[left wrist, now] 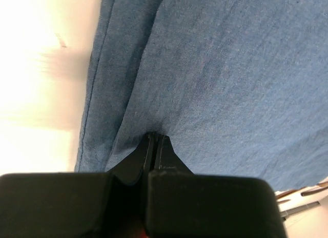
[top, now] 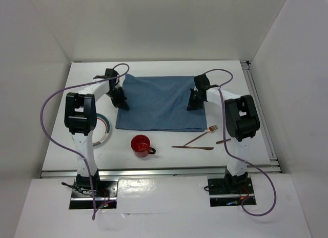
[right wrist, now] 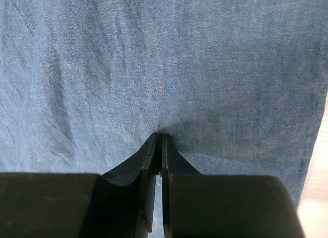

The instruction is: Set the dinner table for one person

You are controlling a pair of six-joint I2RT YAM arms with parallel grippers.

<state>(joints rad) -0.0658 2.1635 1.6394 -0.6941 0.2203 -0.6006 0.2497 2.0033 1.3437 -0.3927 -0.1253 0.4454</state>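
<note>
Pinching the blue placemat point(top: 159, 102) from both sides, your two claws are each closed down on cloth. Your left claw point(top: 122, 102) sits at the placemat's left edge, roughly halfway along it. In its wrist view the two black fingers point(left wrist: 166, 155) are pressed flat together, and the fabric puckers into a small fold right at their tips. Your right claw point(top: 193, 102) mirrors it at the placemat's right edge. There the fingers point(right wrist: 149, 156) meet at the tips with only a hairline slit lower down, and the cloth creases where they bite.

The tabletop point(top: 118, 158) is the white surface stretching ahead of your arm bases, with rails along its near and right edges. The placemat lies on its far half, midway between the left and right edges.

Towards the near edge, a red mug point(top: 141, 145) stands left of centre, just off the placemat's near left corner, with its handle pointing right. A copper fork point(top: 202, 135) and a knife point(top: 192, 147) lie near the right arm, the fork's handle end meeting the knife and its head at the cloth's near right corner. A plate point(top: 105, 130) with a coloured rim lies by the left edge, half hidden under your left arm
</note>
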